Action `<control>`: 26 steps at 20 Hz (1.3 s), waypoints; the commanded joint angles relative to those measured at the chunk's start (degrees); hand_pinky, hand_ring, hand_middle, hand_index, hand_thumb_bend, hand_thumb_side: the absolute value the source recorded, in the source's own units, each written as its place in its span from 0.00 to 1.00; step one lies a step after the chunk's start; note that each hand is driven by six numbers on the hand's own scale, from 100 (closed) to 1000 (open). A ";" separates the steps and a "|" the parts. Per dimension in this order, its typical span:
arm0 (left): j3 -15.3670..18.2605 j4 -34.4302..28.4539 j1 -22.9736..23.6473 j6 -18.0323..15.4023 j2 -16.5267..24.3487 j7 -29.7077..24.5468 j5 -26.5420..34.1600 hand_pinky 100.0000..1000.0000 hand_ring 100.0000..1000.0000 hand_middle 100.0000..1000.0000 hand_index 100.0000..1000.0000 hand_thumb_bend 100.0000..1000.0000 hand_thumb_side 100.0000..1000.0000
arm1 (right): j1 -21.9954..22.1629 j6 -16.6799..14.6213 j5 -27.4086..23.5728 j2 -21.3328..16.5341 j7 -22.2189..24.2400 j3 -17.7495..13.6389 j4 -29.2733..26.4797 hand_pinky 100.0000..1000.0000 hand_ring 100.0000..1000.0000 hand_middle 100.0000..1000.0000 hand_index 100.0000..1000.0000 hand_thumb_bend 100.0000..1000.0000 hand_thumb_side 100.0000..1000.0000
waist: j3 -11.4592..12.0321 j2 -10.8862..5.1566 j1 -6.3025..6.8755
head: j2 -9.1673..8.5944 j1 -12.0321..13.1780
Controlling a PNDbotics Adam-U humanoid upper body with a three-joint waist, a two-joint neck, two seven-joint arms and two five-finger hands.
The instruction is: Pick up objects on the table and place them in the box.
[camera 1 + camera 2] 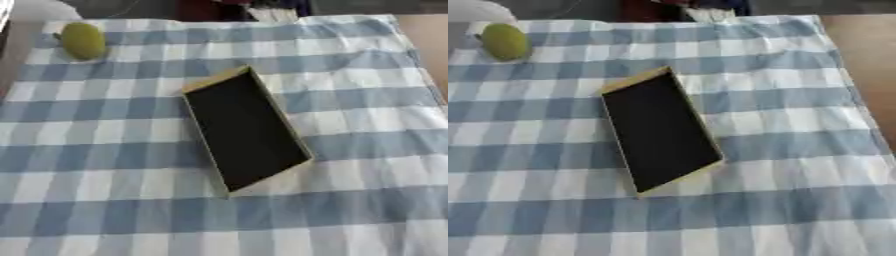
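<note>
A long shallow box [245, 127] with tan walls and a dark inside lies askew in the middle of the blue and white checked cloth [105, 165]. Its inside looks bare. A yellow-green rounded fruit-like object [83, 41] sits near the far left corner of the cloth, well apart from the box. Only a sliver of my left hand shows, at the far left edge of the left eye view.
The cloth covers most of the table; bare brown tabletop [868, 60] shows along the right side. Dark shapes and a pale fringe [271, 12] lie past the far edge. A white rounded thing [474, 11] stands at the far left corner.
</note>
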 commanded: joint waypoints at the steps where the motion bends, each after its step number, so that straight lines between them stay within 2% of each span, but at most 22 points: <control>1: 1.84 3.67 -3.76 -0.87 -0.80 -2.13 -4.04 0.71 0.88 0.72 0.86 0.26 0.11 | -0.63 -0.27 0.10 -2.42 0.43 -0.16 -0.62 0.74 0.72 0.66 0.91 0.00 0.47 | -0.14 -1.02 0.14 | -0.98 0.19; 4: 2.91 7.29 -6.37 -1.35 -2.55 -4.31 -7.48 0.72 0.90 0.75 0.87 0.28 0.13 | -1.02 -0.15 -0.08 -2.62 0.66 0.03 -0.59 0.74 0.72 0.66 0.91 0.00 0.47 | -0.24 -0.97 0.50 | -1.06 0.25; 5: 3.05 8.28 -6.90 -1.45 -2.98 -5.59 -8.60 0.75 0.92 0.79 0.90 0.30 0.16 | -1.09 -0.05 -0.13 -2.66 0.72 0.08 -0.60 0.74 0.72 0.66 0.91 0.00 0.47 | -0.27 -0.96 0.63 | -0.99 0.27; 8: 3.04 10.38 -8.01 -1.49 -3.76 -11.31 -12.35 0.77 0.93 0.81 0.91 0.33 0.18 | -1.04 0.16 -0.10 -2.82 0.94 0.09 -0.58 0.74 0.72 0.66 0.91 0.00 0.47 | -0.24 -0.92 0.95 | -0.65 0.50; 14: 3.28 11.12 -8.21 -2.83 -4.76 -20.64 -18.34 0.82 0.95 0.83 0.92 0.39 0.14 | -1.06 0.36 -0.24 -2.72 1.18 0.12 -0.55 0.74 0.72 0.66 0.91 0.00 0.47 | -0.32 -0.91 0.99 | -0.40 1.41; 18: 3.17 11.23 -7.70 -4.34 -5.08 -26.68 -19.24 0.84 0.96 0.84 0.93 0.42 0.10 | -0.48 0.37 -0.23 -2.35 1.25 -0.05 -0.35 0.74 0.72 0.66 0.91 0.00 0.47 | -0.27 -1.30 0.60 | 0.19 1.93; 26: 3.43 11.94 -6.84 -4.38 -4.71 -36.10 -20.66 0.88 0.98 0.86 0.93 0.51 0.00 | 0.59 0.49 -0.24 -1.79 1.42 -0.24 0.01 0.74 0.72 0.66 0.91 0.00 0.47 | 0.79 -2.17 -0.16 | 1.56 0.97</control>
